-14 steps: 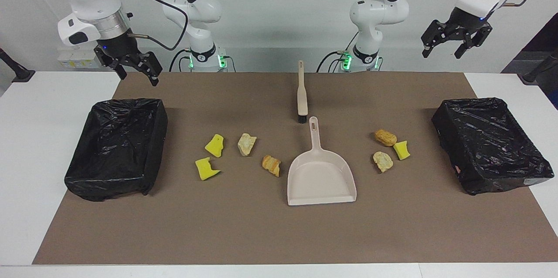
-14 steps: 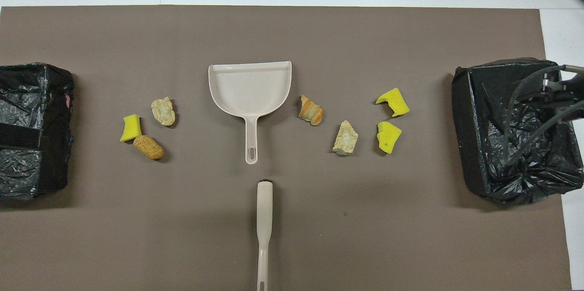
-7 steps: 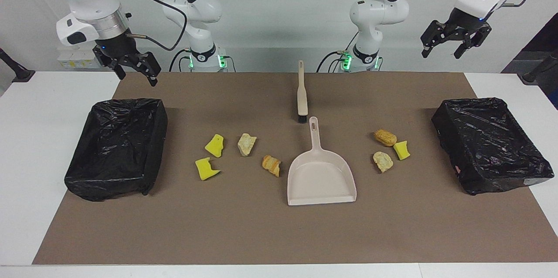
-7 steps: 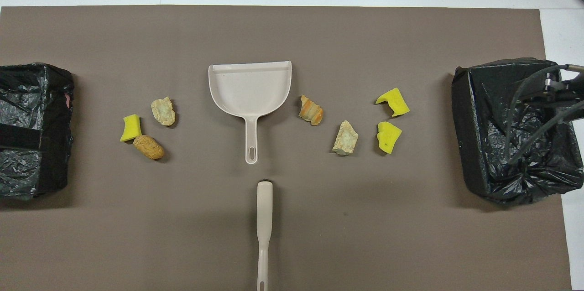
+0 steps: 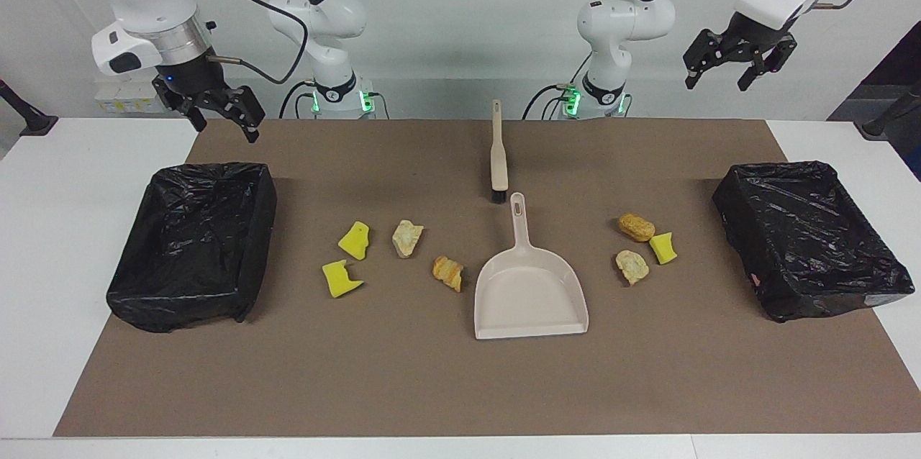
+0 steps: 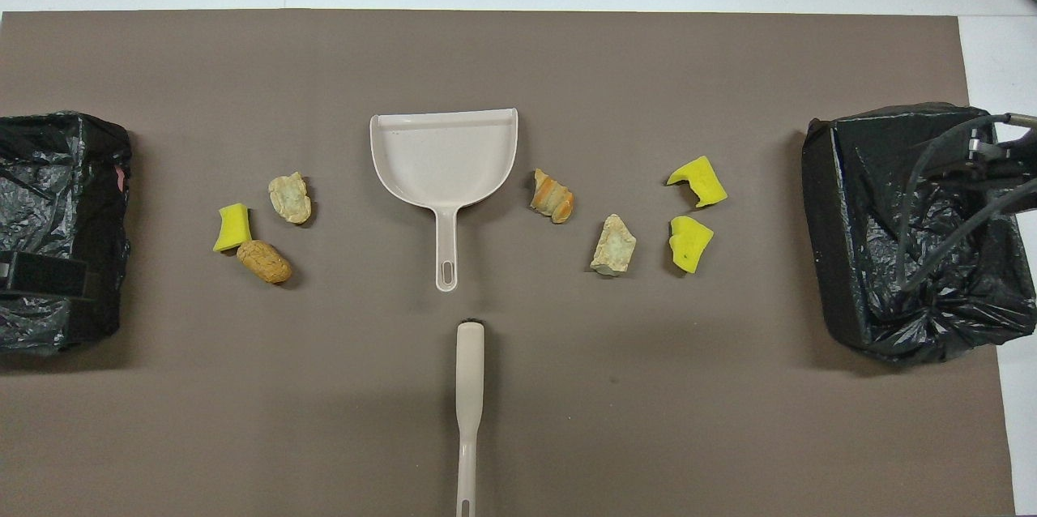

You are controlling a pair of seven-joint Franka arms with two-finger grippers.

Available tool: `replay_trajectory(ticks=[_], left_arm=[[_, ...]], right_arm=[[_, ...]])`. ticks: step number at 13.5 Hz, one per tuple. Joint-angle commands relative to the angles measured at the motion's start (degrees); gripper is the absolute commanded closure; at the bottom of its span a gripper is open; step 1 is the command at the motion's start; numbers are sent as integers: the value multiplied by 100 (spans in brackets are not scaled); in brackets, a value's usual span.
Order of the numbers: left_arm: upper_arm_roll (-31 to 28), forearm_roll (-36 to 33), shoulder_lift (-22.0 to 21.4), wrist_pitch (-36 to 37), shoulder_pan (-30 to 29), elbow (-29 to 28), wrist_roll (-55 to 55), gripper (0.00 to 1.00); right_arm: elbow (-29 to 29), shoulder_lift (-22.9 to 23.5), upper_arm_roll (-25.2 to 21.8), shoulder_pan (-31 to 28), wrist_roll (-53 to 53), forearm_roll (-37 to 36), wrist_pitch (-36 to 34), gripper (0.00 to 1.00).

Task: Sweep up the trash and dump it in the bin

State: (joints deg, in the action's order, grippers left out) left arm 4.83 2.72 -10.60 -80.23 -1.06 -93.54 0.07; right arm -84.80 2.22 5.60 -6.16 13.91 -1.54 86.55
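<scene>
overhead, both pincers hang apart — left pincer (image 5: 729, 65), right pincer (image 5: 216, 108) — above the bins at the mat's (image 5: 460, 387) two sides.

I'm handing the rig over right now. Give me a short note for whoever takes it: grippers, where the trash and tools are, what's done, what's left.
Left gripper: open, empty, raised near its end's bin.
Right gripper: open, empty, raised near its end's bin.
Dustpan: mid-mat, handle toward the robots. Brush: just nearer the robots, in line with the handle.
Trash: seven scraps on the mat. Four on the right arm's side of the dustpan, three on the left arm's side.
Done: nothing swept; both tools lie untouched.
Left: pick up brush and dustpan, sweep all scraps in, dump in a bin.
</scene>
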Motion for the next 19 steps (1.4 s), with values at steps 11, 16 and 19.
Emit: replay_trajectory(ticks=[11, 16, 19], left_arm=[[-34, 53, -162, -2, 36, -182, 46, 0], [-34, 53, -170, -2, 53, -191, 46, 0], [-34, 53, -170, -2, 53, -191, 46, 0]], right_arm=[[936, 2042, 55, 1914, 1833, -127, 1478, 0], [2020, 3275, 20, 2706, 2582, -303, 1785, 0], [2038, 3487, 20, 3023, 2949, -312, 2076, 0]])
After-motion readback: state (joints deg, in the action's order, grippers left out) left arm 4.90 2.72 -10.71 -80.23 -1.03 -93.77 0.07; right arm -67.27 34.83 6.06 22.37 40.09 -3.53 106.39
